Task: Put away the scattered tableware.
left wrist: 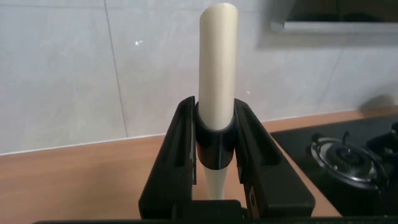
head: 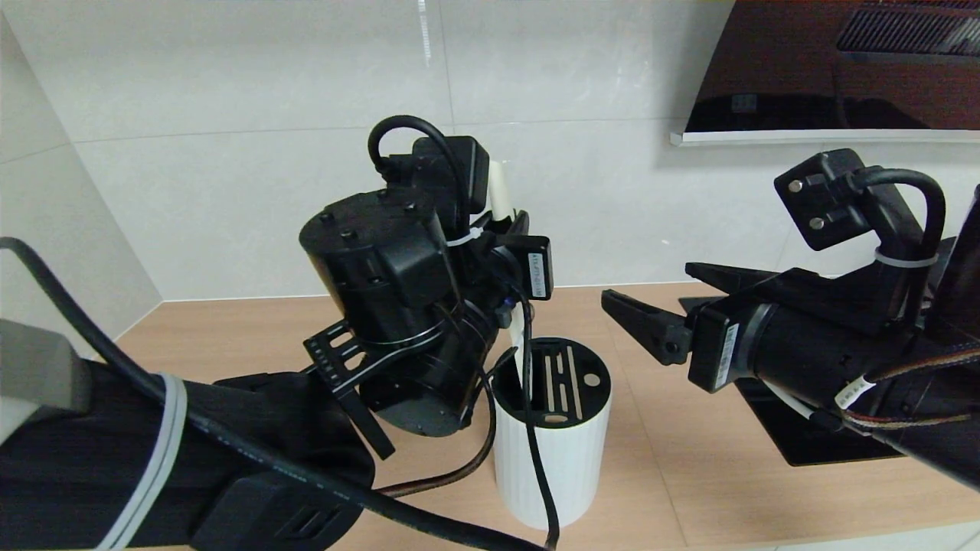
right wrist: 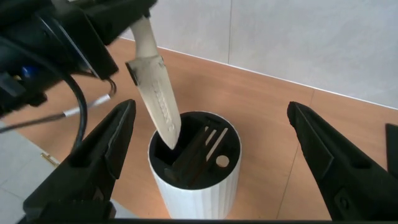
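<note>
My left gripper (left wrist: pixel 216 134) is shut on the cream handle of a knife (left wrist: pixel 217 68), held upright above a white ribbed knife holder (head: pixel 553 451) with a black slotted top. In the right wrist view the knife's white blade (right wrist: pixel 158 102) points down, its tip just inside the black top of the holder (right wrist: pixel 198 177). In the head view the cream handle (head: pixel 499 191) sticks up behind my left wrist. My right gripper (head: pixel 651 302) stands open beside the holder, a little above and to its right, with nothing between its fingers (right wrist: pixel 339 165).
The holder stands on a wooden counter (head: pixel 689 459) against a white tiled wall. A black gas hob (left wrist: pixel 351 158) lies to the right, partly under my right arm. A dark range hood (head: pixel 834 69) hangs at upper right. Bare counter lies left of the holder.
</note>
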Controlling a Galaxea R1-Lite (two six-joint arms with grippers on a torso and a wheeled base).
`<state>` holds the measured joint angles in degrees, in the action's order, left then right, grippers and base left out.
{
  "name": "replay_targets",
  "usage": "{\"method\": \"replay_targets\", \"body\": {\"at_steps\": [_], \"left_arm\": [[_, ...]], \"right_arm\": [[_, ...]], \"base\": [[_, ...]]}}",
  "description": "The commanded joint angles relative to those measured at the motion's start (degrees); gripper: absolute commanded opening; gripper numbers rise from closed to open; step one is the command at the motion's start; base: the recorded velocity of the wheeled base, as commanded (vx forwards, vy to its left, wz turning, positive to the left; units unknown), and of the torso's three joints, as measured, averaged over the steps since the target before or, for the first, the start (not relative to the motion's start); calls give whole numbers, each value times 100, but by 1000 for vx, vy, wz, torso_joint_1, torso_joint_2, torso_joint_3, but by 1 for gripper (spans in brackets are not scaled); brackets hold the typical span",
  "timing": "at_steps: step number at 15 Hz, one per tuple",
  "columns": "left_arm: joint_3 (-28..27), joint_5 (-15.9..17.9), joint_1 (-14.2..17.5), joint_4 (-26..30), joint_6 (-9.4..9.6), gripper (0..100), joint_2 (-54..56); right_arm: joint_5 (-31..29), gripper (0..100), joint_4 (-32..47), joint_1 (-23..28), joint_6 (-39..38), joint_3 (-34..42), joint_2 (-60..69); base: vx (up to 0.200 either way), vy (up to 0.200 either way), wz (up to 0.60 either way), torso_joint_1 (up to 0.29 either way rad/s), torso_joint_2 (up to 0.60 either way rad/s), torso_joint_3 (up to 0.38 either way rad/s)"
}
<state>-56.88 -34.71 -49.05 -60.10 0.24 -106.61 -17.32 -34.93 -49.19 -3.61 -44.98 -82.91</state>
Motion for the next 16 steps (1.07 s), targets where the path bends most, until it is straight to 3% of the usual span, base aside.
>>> {"method": "replay_targets", "body": {"at_steps": [1, 16], "left_arm": [[-25, -10, -43, -2, 2, 0, -115], [-42, -581, -201, -221, -42, 0, -1363]], "right_arm": [[1, 100, -5, -3, 0, 7, -59], [10, 100, -5, 419, 0, -72, -112]], "base": [[0, 0, 0, 0, 0, 0], [0, 0, 0, 0, 0, 0]]}}
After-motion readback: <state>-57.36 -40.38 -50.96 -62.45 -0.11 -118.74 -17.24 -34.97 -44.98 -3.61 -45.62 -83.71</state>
